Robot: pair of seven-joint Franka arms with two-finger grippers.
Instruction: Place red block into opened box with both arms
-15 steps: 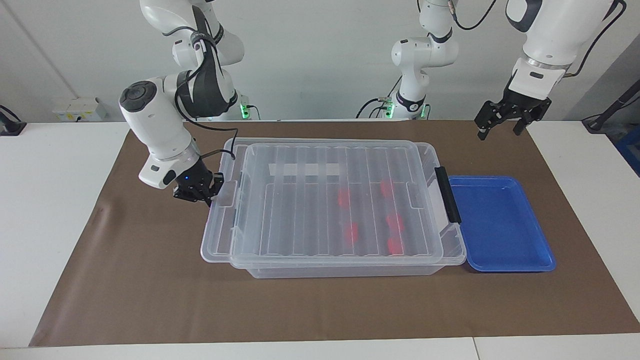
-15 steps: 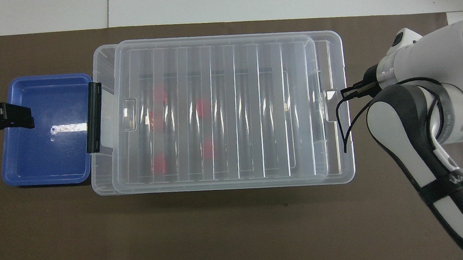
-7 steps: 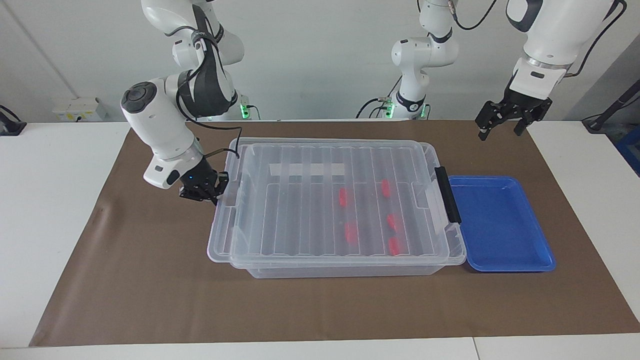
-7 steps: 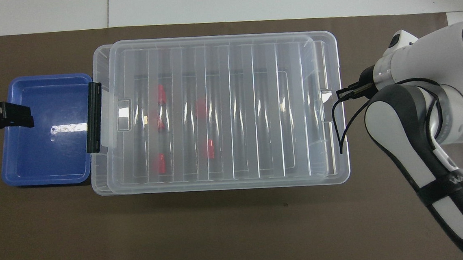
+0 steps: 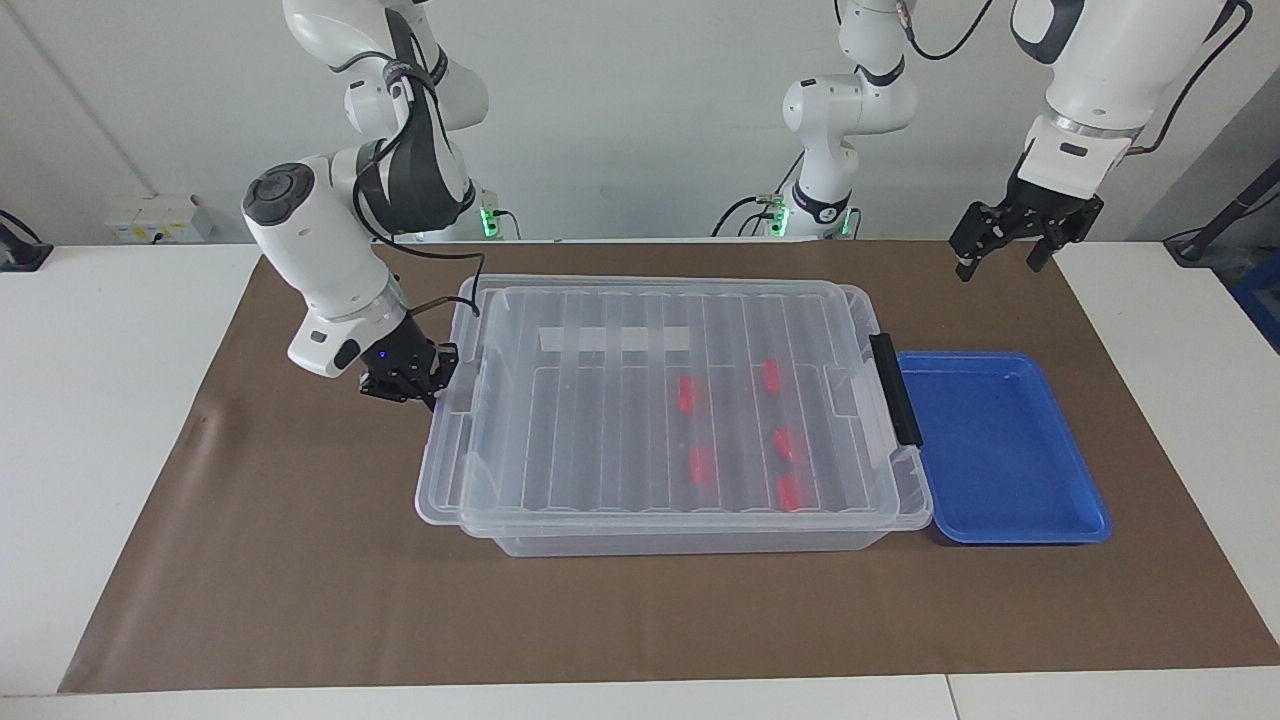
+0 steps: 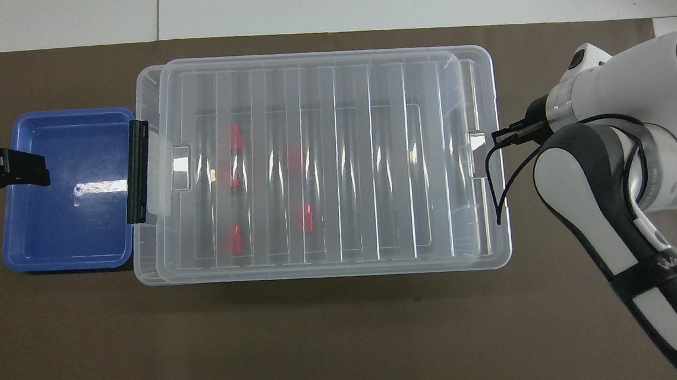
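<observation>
Lid-closing step: right gripper (image 5: 428,384) pinched shut on the lid (image 5: 660,400) edge, lid over box (image 5: 680,540). Five blocks (image 5: 686,394) inside. Left gripper (image 5: 1005,245) open, empty, waiting above mat. Next: release.

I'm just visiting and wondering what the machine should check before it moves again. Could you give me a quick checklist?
1. Box open: not ok, the lid lies on it.
2. Right end effector at the lid's end tab, shut: ok.
3. Its grip on the tab: cannot tell.
4. Left end effector free: ok, it is open, holds nothing and is raised over the mat near the blue tray.
5. A red block waiting outside the box: not ok, all five red blocks show under the lid.
</observation>
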